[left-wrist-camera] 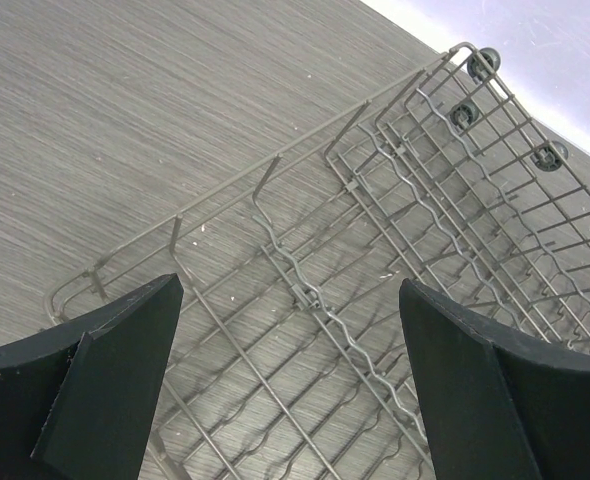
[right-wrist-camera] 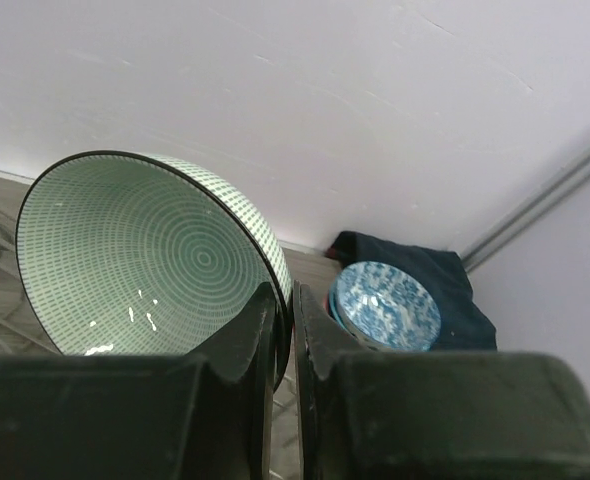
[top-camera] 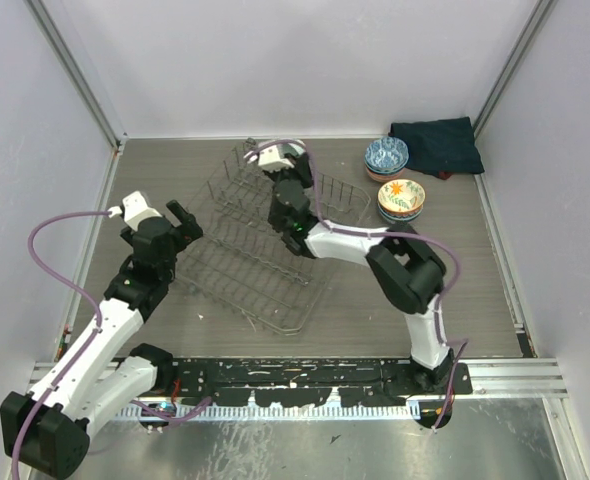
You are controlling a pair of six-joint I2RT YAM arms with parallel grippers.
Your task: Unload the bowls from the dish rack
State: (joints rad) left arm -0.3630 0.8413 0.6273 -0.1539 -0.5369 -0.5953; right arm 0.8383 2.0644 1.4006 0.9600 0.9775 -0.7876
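Work at the rack (top-camera: 260, 260) looks close to done. The right fingers (right-wrist-camera: 243, 345) clench the rim of a green bowl (right-wrist-camera: 145, 250) at the rack's far end, and the rim passes between them. The bowl hangs tilted, its ringed inside turned toward the wrist camera. A rim pinch suits a bowl stood on edge among tines, where there is little room to get around its body. Whether it is clear of the wires cannot be told.

The right arm (top-camera: 375, 250) stretches across the rack from the near right to reach it. From above, no other bowl shows in the rack, so this is probably the last one.

At the far right of the counter (top-camera: 455, 300) two stacks wait. The blue stack (top-camera: 386, 155) sits just beside a dark cloth (top-camera: 435, 143), and the orange-flowered stack (top-camera: 401, 200) is a little nearer. Both stand apart from the rack on the right arm's side, which is likely why that arm does the carrying.

The left fingers (left-wrist-camera: 105, 380) are spread wide and hold nothing, poised over the rack's left edge. From there they could steady the light wire frame if the bowl catches on a tine. The next move probably calls for a lift and a swing right to one of the stacks.
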